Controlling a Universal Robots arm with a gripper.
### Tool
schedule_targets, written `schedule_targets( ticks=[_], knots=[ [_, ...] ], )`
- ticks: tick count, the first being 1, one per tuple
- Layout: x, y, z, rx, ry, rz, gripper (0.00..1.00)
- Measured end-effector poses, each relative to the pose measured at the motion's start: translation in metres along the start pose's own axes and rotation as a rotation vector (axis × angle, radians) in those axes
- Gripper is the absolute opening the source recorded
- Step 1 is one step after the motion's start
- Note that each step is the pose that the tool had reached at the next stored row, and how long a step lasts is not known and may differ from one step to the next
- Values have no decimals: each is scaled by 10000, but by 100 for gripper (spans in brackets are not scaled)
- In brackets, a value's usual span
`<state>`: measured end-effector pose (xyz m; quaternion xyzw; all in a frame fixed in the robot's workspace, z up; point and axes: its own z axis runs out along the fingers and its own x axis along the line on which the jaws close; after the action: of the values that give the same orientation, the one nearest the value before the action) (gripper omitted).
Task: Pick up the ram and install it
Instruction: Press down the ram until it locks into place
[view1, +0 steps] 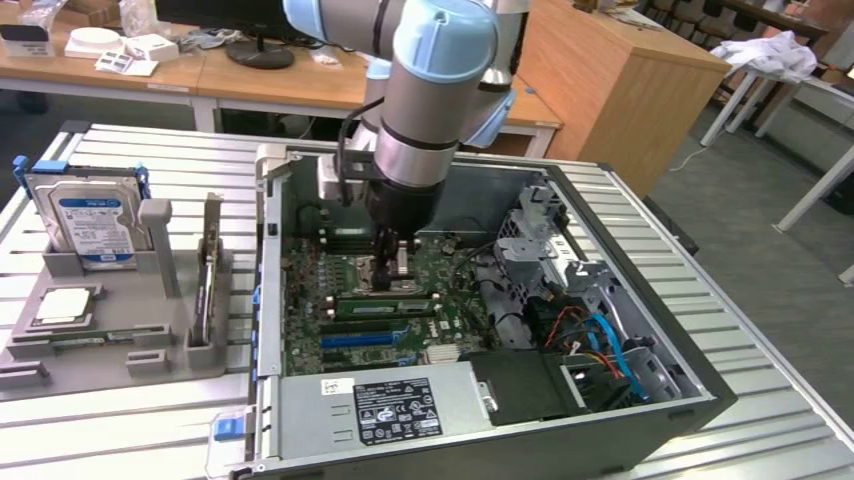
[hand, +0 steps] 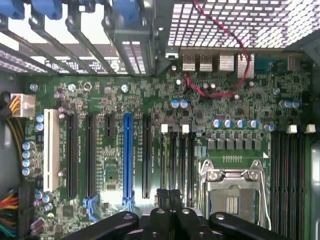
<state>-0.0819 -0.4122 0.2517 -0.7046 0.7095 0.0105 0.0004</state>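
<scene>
Ram lies lengthwise along a memory slot on the motherboard, directly under the gripper. From the exterior view's left: 1 grey holder on the surface carries a blue-labelled hard drive and a square silver processor chip. Beside it stands the open computer case. Inside it the gripper points down with its fingers pressed together, holding nothing; whether it touches the ram is unclear

One open computer case holding one motherboard with one empty processor socket, one blue slot, one white slot; one hard drive, one processor chip, one gripper.
</scene>
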Motion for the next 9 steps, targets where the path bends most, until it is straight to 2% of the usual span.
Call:
schedule_targets(
  ticks=[6,9],
  knots=[
    [0,67,1,0,0,0,11],
    [1,70,1,-1,1,-1,11]
  ],
)
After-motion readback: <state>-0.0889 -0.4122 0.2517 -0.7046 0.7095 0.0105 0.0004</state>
